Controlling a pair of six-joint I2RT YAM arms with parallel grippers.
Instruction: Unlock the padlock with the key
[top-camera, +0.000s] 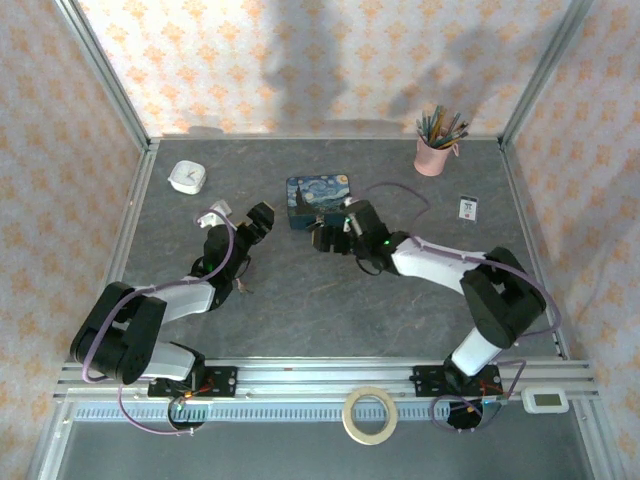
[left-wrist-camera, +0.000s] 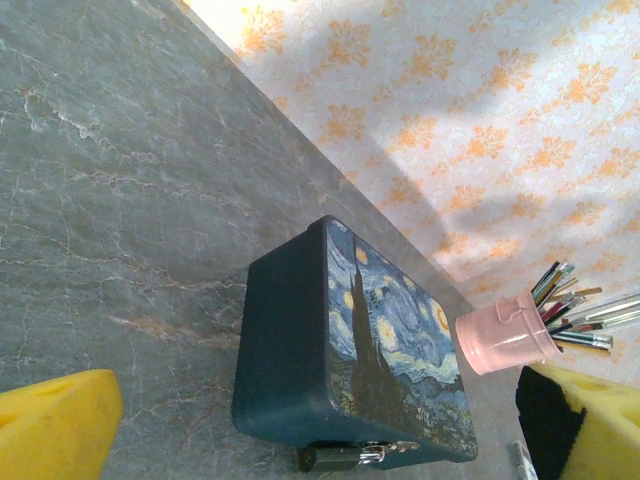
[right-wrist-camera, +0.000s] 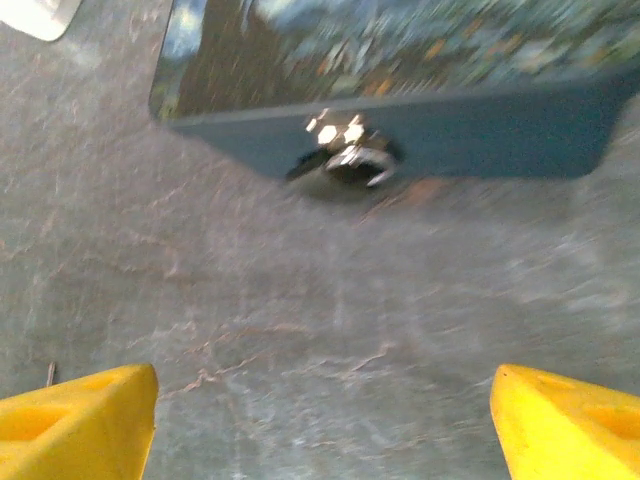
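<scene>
on the box front hangs the blurred padlock.

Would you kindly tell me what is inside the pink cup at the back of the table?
A bunch of pens or brushes sticks out of the pink cup. Their lower ends and the cup's bottom are hidden by its wall.

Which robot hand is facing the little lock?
The right gripper: the padlock on the blue box sits straight ahead of it; the left gripper is beside the box's end.
</scene>
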